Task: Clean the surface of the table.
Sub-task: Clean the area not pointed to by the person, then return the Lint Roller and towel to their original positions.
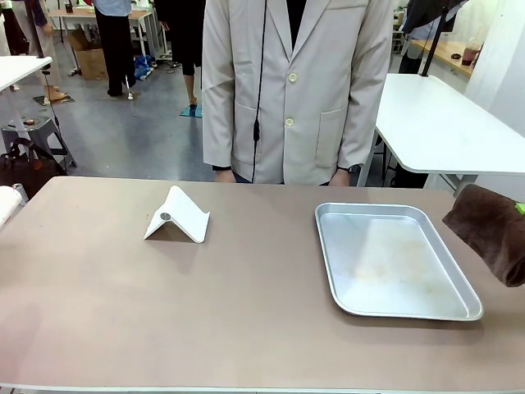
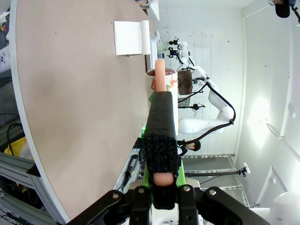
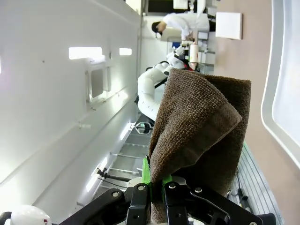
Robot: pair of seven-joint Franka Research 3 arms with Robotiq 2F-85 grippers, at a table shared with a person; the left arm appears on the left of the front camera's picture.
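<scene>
The brownish-taupe table (image 1: 246,312) spreads across the front view. A dark brown cloth (image 1: 492,230) hangs over its right edge, beside the tray. In the right wrist view my right gripper (image 3: 157,180) is shut on that cloth (image 3: 201,122), which sticks out beyond the fingers and leaves their green tips showing. My left gripper (image 2: 161,187) is shut on a long thing with a black wrap and a pale pink end (image 2: 161,117), held off the table's left edge (image 2: 70,93).
A shiny steel tray (image 1: 394,258) lies on the right half of the table. A white folded stand (image 1: 176,215) sits left of centre. A person in a beige coat (image 1: 295,90) stands at the far edge. White-topped tables flank them.
</scene>
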